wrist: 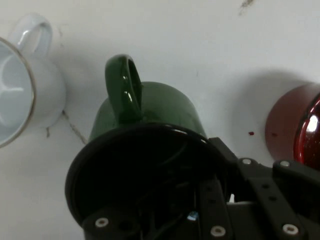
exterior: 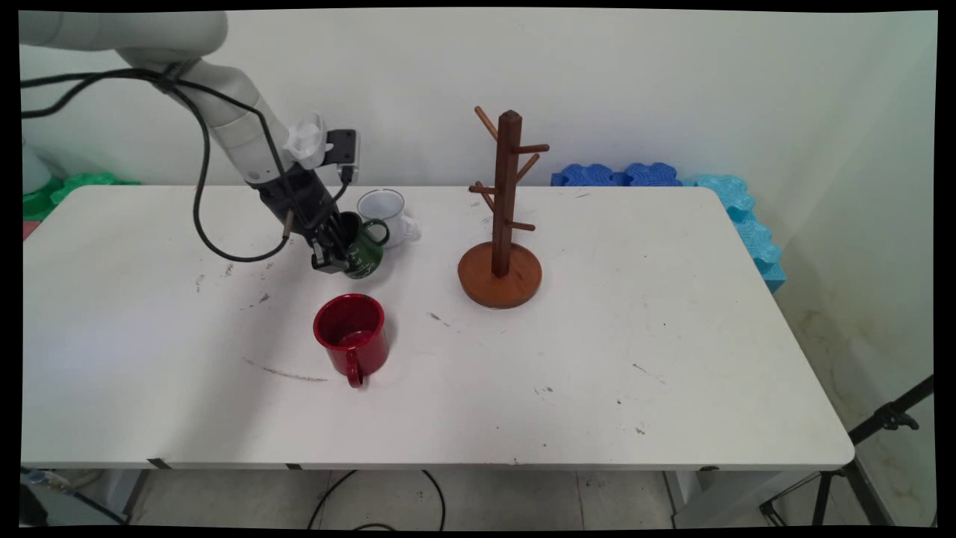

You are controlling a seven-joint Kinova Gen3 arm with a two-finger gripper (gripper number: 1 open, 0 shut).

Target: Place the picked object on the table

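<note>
Where the arm descends from the upper left of the main view, the gripper (exterior: 334,250) straddles the rim of the green mug (exterior: 366,254); one finger is inside the cup, the other outside its left wall, closed on that wall; the mug sits left of centre, tilted, handle toward the upper right; the white mug (exterior: 385,213) stands just behind it, the red mug (exterior: 351,336) below, the wooden mug tree (exterior: 502,217) well to the right.
</note>
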